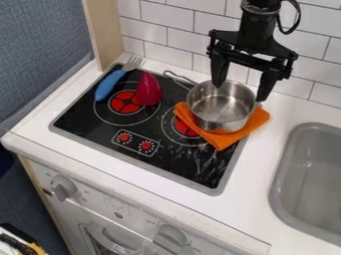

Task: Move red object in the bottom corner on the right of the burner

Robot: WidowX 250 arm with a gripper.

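Nearest the camera, at the lower left corner, is a partly cut-off black and yellow item [23, 241] that I cannot identify, beside the white toy oven front [133, 211] with its grey knobs [172, 236].

The dark red, smooth, cone-shaped object [148, 90] stands on the black cooktop [83, 117], its narrow end up, at the right side of the left burner [124, 101], which has a red centre. Just left of it lies a fork with a thick blue handle [109, 85]; its silver tines point toward the wall and reach past the cooktop's edge.

To the red object's right, a shiny steel pot [220, 113] sits upright on a folded orange cloth [255, 119], its wire handle [178, 78] pointing back and left. The cloth covers part of the right burner [184, 127], also red at its centre. A framed pair of red dial markings [135, 142] is at the cooktop's front.

The black two-finger gripper [240, 92] hangs over the pot, its fingers spread wide and closed on nothing. One fingertip appears over the pot's mouth, the other beside its right outer wall.

Farther out are the white counter [279, 149], a grey sink [286, 172] at the right, white wall tiles [174, 15] behind, and a pale wooden strip [104, 32] beside a blue-grey panel [43, 50] at the left.
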